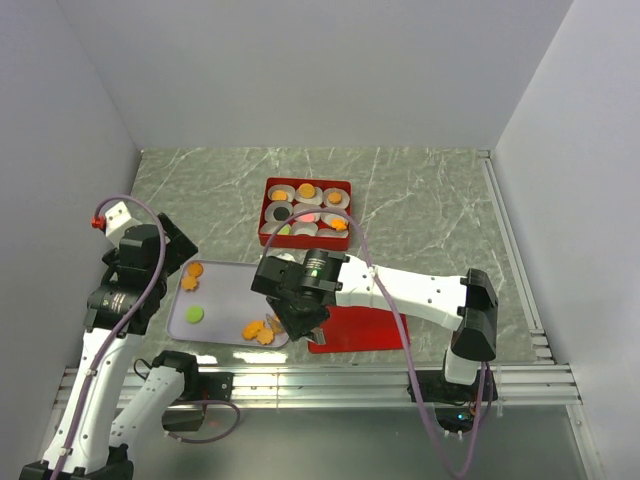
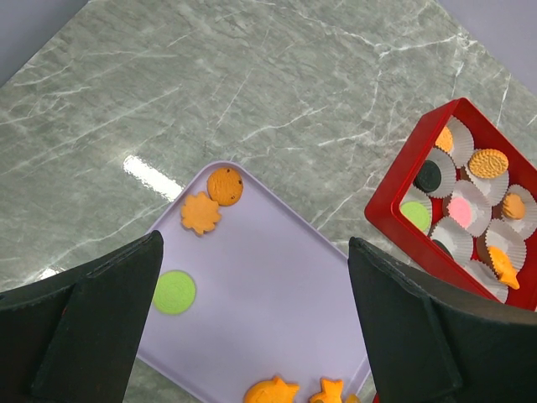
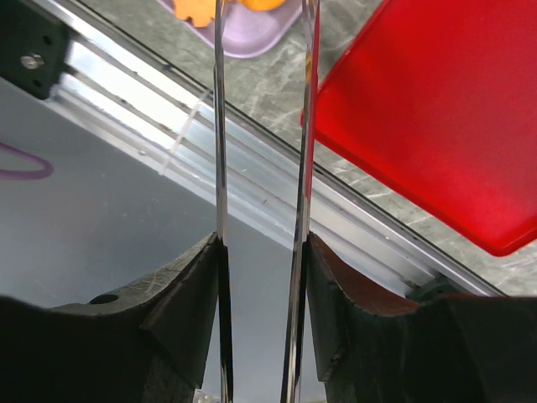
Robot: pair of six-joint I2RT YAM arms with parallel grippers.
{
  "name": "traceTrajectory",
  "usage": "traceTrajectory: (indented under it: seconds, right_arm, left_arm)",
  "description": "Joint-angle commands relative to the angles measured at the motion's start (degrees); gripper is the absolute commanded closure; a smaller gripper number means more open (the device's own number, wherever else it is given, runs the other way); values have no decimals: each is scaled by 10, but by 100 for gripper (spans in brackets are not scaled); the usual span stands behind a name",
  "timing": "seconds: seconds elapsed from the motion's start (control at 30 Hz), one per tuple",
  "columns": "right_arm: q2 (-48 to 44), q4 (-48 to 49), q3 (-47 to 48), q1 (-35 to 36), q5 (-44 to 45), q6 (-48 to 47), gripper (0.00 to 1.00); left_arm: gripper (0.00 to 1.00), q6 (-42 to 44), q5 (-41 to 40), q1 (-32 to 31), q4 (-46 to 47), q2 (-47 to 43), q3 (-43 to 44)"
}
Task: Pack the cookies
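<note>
Several cookies lie on a lavender tray [image 1: 225,298]: two orange ones [image 1: 192,276] at its far left, a green disc [image 1: 195,314], and three orange ones [image 1: 260,332] at its near right corner. A red box [image 1: 347,186] of white paper cups holds more orange, black, pink and green cookies. My right gripper [image 1: 290,322] hovers at the tray's near right corner; its thin blades [image 3: 220,126] stand apart, with an orange cookie [image 3: 262,3] showing between them at the frame's top edge. My left gripper [image 2: 256,243] is wide open and empty above the tray [image 2: 277,285].
A flat red lid [image 1: 365,332] lies right of the tray, by the table's near edge and its metal rail [image 1: 400,380]. Grey walls stand close on both sides. The left arm [image 1: 125,300] rises left of the tray.
</note>
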Motion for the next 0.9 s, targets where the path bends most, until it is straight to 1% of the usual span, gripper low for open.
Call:
traceTrajectory:
  seconds: [0.0, 0.3, 0.67, 0.87]
  right_arm:
    - [3, -25, 32, 3, 23, -2, 50]
    - [8, -23, 28, 3, 15, 0, 49]
    - [40, -19, 61, 3, 6, -7, 50]
    - [40, -18, 53, 4, 0, -10, 50]
  left_arm:
    - [2, -6, -6, 3, 9, -6, 1]
    - [2, -5, -3, 4, 10, -5, 0]
    - [2, -4, -2, 4, 11, -4, 1]
    - [2, -4, -3, 4, 11, -3, 0]
